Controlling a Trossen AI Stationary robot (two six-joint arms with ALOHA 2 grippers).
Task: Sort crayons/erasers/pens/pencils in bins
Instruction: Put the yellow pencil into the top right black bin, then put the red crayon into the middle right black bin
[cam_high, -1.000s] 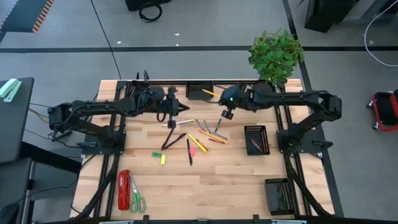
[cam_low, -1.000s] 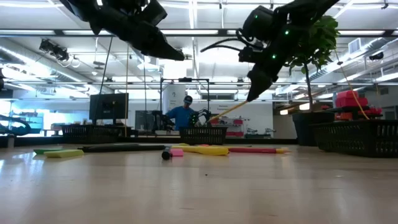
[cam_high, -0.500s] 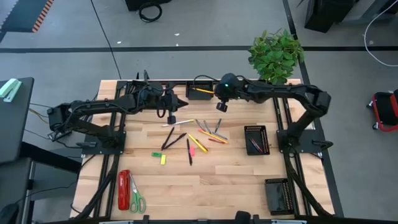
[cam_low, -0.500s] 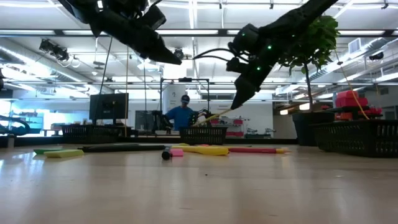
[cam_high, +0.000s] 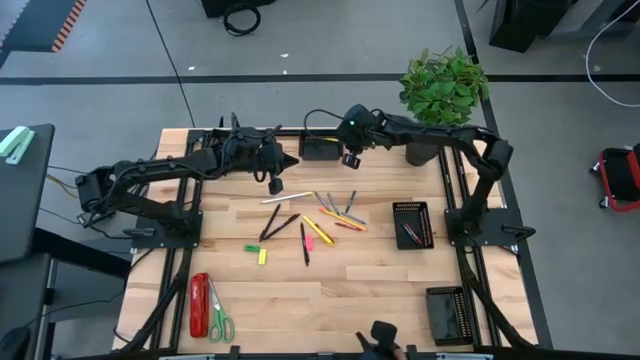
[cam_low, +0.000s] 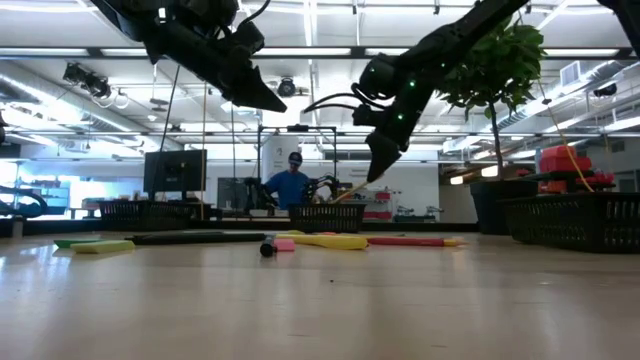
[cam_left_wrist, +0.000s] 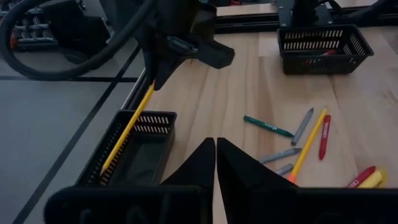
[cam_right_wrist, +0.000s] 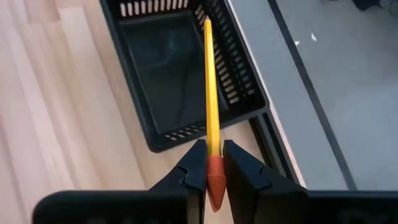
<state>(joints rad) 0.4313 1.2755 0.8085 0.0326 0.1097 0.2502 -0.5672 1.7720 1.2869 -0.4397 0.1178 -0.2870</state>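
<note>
Table (cam_high: 390, 300): pale wooden top, arms mounted at both sides.
Plant (cam_high: 445, 85): leafy green, at the far right corner of the table.
Right arm: stretched across the far edge toward the far-centre bin (cam_high: 322, 148).
Left arm: reaching in from the left, raised above the table near the far-centre bin.
Far-centre bin: black mesh, at the far edge; looks empty inside in the right wrist view (cam_right_wrist: 180, 74).
Right-side bin (cam_high: 411, 224): beside the right arm's base, with some red and dark sticks inside.
Near-right bin (cam_high: 446, 314): at the near right corner; contents cannot be told.
Stapler (cam_high: 199, 303): red, near left, with green-handled scissors (cam_high: 220, 318) just beside it.
Right gripper (cam_right_wrist: 213, 163): clamped on the yellow pencil (cam_right_wrist: 210, 87) close to its orange eraser end, held at the far-centre bin's right end.
Yellow pencil: tip pointing into the bin, leaning over its rim in the left wrist view (cam_left_wrist: 127, 130).
Left gripper (cam_left_wrist: 215, 149): fingers pressed together, nothing between them, hanging beside the far-centre bin.
Loose pile (cam_high: 335, 212): pencils, crayons and grey pens scattered mid-table.
Dark pens (cam_high: 272, 222): lying left of the pile.
Erasers (cam_high: 262, 256): yellow and green, near the dark pens.
</note>
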